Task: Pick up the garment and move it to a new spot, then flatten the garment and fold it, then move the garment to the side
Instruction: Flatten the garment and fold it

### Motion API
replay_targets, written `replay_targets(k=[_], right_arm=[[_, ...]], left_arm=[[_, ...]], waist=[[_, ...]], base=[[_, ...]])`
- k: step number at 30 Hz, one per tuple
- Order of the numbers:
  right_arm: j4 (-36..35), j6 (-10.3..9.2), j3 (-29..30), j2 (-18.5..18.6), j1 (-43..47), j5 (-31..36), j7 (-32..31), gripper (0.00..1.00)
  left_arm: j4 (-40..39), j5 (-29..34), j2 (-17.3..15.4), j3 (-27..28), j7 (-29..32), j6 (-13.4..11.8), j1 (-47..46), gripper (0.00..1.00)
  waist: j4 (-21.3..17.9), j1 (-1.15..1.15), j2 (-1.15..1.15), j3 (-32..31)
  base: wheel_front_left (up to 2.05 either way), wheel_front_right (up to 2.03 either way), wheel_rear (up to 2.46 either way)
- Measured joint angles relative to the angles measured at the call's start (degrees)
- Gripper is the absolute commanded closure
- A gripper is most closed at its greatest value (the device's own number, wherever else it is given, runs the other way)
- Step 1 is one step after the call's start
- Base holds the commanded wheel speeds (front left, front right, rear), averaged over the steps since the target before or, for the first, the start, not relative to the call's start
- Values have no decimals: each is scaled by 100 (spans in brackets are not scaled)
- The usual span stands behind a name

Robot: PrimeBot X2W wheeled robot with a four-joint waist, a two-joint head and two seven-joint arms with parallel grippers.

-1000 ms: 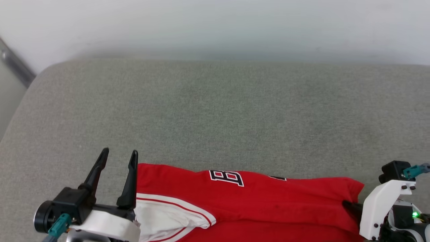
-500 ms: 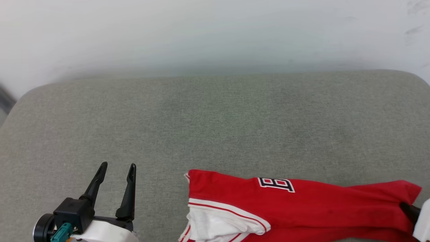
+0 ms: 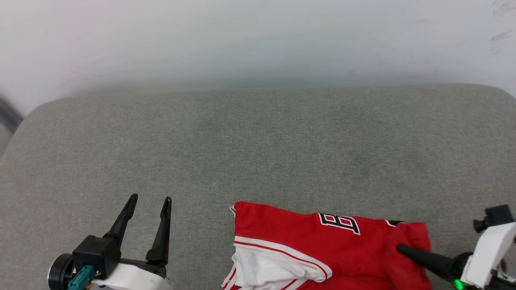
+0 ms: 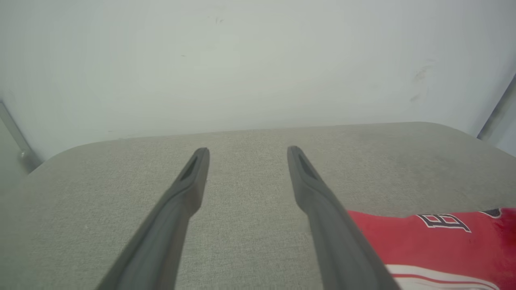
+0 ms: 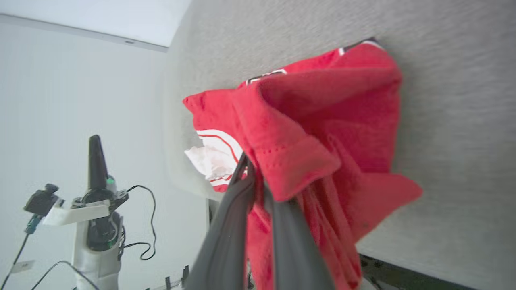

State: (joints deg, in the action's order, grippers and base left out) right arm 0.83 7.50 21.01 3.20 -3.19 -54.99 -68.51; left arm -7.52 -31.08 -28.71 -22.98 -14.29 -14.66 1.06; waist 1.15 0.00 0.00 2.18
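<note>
The right gripper is closed on a bunched fold of the garment, near right on the surface. The left gripper stands wide, apart from it.

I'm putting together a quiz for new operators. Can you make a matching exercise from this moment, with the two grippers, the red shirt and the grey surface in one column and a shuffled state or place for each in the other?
Column one:
1. left gripper
2. right gripper
3. garment
4. grey surface

Column two:
A. shut on the garment's edge
B. underneath the garment
C. open, holding nothing, left of the garment
D. bunched at its right end, lettering facing up

Pairs: 1-C, 2-A, 3-D, 4-B
</note>
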Motion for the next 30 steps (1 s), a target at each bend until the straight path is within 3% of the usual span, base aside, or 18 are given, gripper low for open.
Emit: replay_targets(k=[4,8,13,21,22,23,24,25,30], right_arm=[[404,0,-639,-25,2,-1132,155,100],[670,-1,-1341,-22,-102,-1747,531,100],[1035,-1,-2319,-29,-360,-2131,1080,100],[1640,-1,-3363,-30,-855,-2064,2028,100],[1712,-1,-3463,-29,-900,-2057,2102,91],[1764,-1,-3553,-30,-934,-2058,2184,71],[1811,-1,-3644,-30,-961,-2059,2269,40],[1839,-1,-3722,-29,-985,-2071,2315,0],[1680,-1,-3960,-30,-1092,-2020,2501,0]], left_arm=[[16,0,16,-42,2,15,-37,0],[21,0,42,-66,2,56,-120,0],[68,-1,112,-103,-1,132,-248,0],[183,-2,244,-77,-38,257,-437,0],[202,-2,261,-70,-45,267,-456,0],[219,-1,276,-59,-46,289,-471,0],[235,-1,287,-48,-52,308,-483,0],[249,1,301,-40,-52,311,-491,0],[331,18,330,8,-55,389,-505,0]], waist=[[154,0,0,12],[337,0,0,58],[558,0,0,193],[780,0,0,539],[791,0,0,575],[797,0,0,607],[797,0,0,632],[789,0,0,648],[692,0,0,644]], base=[[0,0,0],[0,0,0],[0,0,0],[0,0,0],[0,0,0],[0,0,0],[0,0,0],[0,0,0],[0,0,0]])
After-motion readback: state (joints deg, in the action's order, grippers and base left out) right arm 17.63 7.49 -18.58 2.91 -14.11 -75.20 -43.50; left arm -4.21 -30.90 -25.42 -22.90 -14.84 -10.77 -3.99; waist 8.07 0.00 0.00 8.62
